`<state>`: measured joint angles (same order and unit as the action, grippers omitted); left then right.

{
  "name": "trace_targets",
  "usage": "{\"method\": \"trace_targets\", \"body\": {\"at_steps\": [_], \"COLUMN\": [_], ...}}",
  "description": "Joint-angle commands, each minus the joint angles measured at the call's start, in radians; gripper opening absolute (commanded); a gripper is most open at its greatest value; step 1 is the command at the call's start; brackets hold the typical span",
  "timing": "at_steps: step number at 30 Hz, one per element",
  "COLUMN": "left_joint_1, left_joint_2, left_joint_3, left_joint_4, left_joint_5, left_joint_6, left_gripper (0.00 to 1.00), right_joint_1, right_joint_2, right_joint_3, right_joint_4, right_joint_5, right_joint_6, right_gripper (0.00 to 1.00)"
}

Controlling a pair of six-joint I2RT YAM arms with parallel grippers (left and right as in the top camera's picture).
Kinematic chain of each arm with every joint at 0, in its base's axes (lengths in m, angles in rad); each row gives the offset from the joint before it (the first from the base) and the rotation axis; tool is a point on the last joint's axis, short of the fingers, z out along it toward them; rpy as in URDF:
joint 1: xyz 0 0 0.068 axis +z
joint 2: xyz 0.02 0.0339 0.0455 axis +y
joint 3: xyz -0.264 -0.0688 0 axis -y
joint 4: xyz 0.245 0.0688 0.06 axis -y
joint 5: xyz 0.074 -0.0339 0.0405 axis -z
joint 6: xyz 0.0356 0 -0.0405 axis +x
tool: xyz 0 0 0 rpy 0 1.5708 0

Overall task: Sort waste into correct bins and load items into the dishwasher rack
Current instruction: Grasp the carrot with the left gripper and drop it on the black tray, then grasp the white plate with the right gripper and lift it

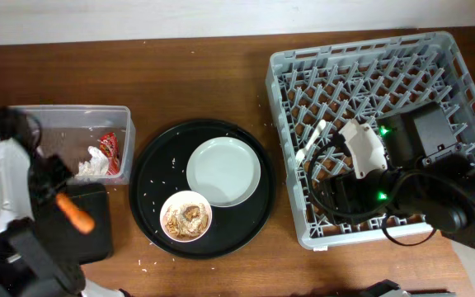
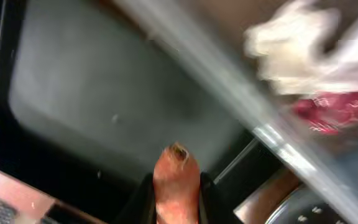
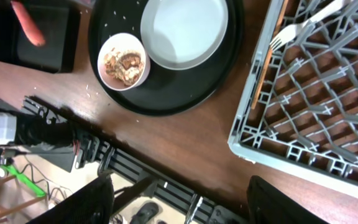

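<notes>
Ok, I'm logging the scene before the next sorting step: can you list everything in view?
dishwasher rack: one, grey, right side of table
fork: one, white, in the rack
thin stick: one, brown, in the rack by its left wall
round tray: one, black, table middle
plate: one, white, on round tray
bowl: one, white, on round tray
food scraps: brownish, in bowl
clear tub: one, left
snack wrapper: one, red, in tub
tissue: one, white, in tub
flat tray: one, black, in front of tub
carrot stick: one, orange, over flat tray
left gripper: shut on carrot stick
right gripper: open, near rack's front-left corner
</notes>
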<state>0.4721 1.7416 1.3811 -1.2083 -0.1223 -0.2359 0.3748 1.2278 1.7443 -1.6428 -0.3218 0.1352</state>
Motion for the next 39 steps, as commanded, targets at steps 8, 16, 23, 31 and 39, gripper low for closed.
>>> {"method": "trace_targets", "body": {"at_steps": [8, 16, 23, 31, 39], "left_joint_1": [0.307, -0.14, -0.628, -0.534, -0.534], "left_joint_2": [-0.13, -0.541, -0.535, -0.581, -0.581], "left_joint_3": [-0.319, -0.198, -0.19, -0.134, -0.134], "left_joint_4": [0.181, 0.259, 0.309, 0.096, 0.096], "left_joint_5": [0.294, 0.545, 0.306, 0.224, 0.219], "left_joint_6": [-0.179, 0.332, 0.332, 0.214, 0.213], "left_gripper": [0.99, 0.99, 0.89, 0.99, 0.99], "right_joint_1": [0.006, 0.005, 0.006, 0.161, 0.168], "right_joint_2": [-0.002, 0.008, 0.23, 0.81, 0.941], "right_joint_3": [0.006, 0.006, 0.0, -0.131, -0.146], "right_joint_4": [0.004, 0.045, 0.145, 0.546, 0.615], "right_joint_5": [0.001, 0.001, 0.031, 0.186, 0.225], "right_joint_6": [0.005, 0.005, 0.152, 0.346, 0.443], "right_gripper": [0.69, 0.78, 0.53, 0.51, 0.3]}}
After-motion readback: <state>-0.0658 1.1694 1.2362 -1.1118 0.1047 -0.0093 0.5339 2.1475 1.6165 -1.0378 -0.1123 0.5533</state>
